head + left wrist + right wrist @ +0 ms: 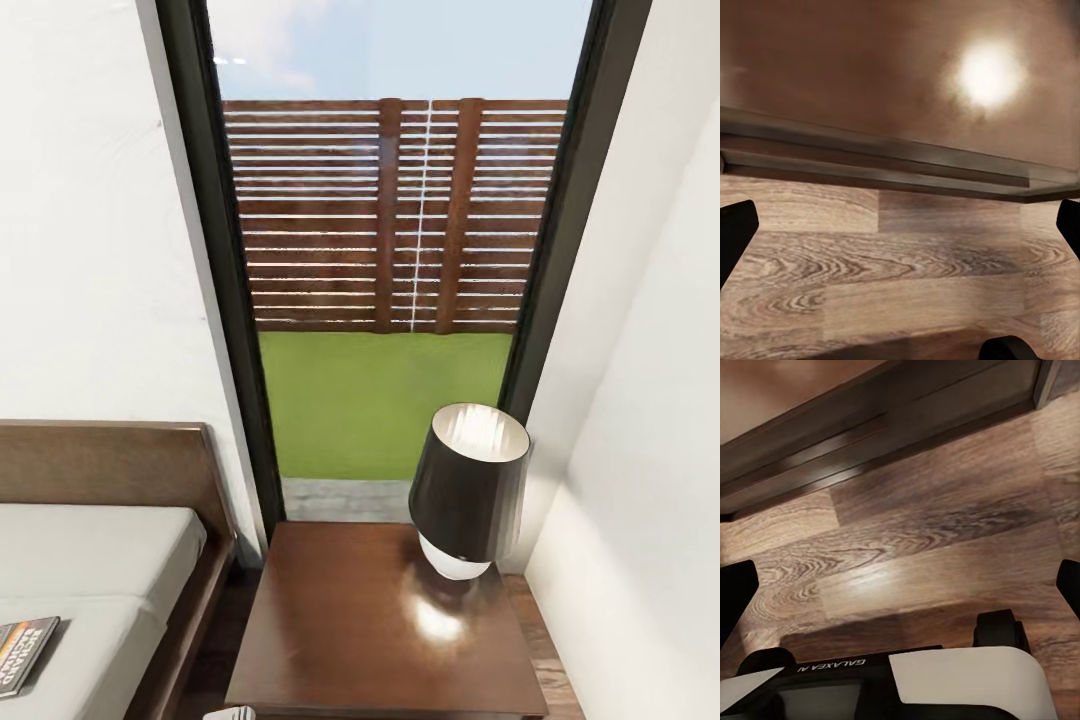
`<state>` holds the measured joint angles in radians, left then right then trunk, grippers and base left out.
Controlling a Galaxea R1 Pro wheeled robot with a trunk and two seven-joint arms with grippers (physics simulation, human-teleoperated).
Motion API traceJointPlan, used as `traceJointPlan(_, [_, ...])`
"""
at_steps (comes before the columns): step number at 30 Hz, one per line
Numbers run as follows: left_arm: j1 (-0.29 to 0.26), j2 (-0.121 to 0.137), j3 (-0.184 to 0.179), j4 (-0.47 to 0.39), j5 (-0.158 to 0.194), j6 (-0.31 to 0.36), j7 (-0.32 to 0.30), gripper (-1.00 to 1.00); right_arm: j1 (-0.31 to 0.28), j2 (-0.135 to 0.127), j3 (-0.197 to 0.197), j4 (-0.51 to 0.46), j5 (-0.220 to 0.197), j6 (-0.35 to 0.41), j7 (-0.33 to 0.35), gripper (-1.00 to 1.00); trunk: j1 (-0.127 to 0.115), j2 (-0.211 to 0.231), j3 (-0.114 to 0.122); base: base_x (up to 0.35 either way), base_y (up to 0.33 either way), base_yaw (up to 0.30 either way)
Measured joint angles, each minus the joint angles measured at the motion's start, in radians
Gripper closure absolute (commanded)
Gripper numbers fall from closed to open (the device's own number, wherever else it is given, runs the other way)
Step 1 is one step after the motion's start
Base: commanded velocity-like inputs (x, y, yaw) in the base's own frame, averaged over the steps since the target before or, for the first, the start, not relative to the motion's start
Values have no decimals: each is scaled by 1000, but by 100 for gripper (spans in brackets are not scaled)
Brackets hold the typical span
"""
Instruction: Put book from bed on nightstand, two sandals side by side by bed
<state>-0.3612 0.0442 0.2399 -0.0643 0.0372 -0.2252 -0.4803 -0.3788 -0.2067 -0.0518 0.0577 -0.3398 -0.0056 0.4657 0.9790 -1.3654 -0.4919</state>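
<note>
The book (25, 652), dark grey with an orange band, lies flat on the bed's off-white mattress (90, 560) at the head view's lower left edge. Right of the bed stands the nightstand (340, 620), glossy dark brown, under a tall window. In the left wrist view my left gripper (901, 229) is open, dark fingertips (735, 232) far apart, just in front of the nightstand's top edge (870, 67) and above plank floor. My right gripper (900, 589) is open too, held over the floor beside the nightstand's dark front (907, 412). The sandals are out of view.
A black-shaded lamp (468, 490) with a white base takes up the nightstand's back right part. White walls close in on the right and behind the headboard (100, 460). My white and black base (967, 682) sits on the wood floor (945, 555) close to the nightstand.
</note>
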Motion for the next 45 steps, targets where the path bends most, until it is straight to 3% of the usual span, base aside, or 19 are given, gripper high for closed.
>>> traceJointPlan(12, [0, 0, 0, 0, -1, 0, 0, -100, 0, 0, 0, 0, 0, 0, 0, -100, 0, 0, 0, 159, 0, 0])
traceJointPlan(45, [0, 0, 0, 0, -1, 0, 0, -100, 0, 0, 0, 0, 0, 0, 0, -100, 0, 0, 0, 47, 25, 0])
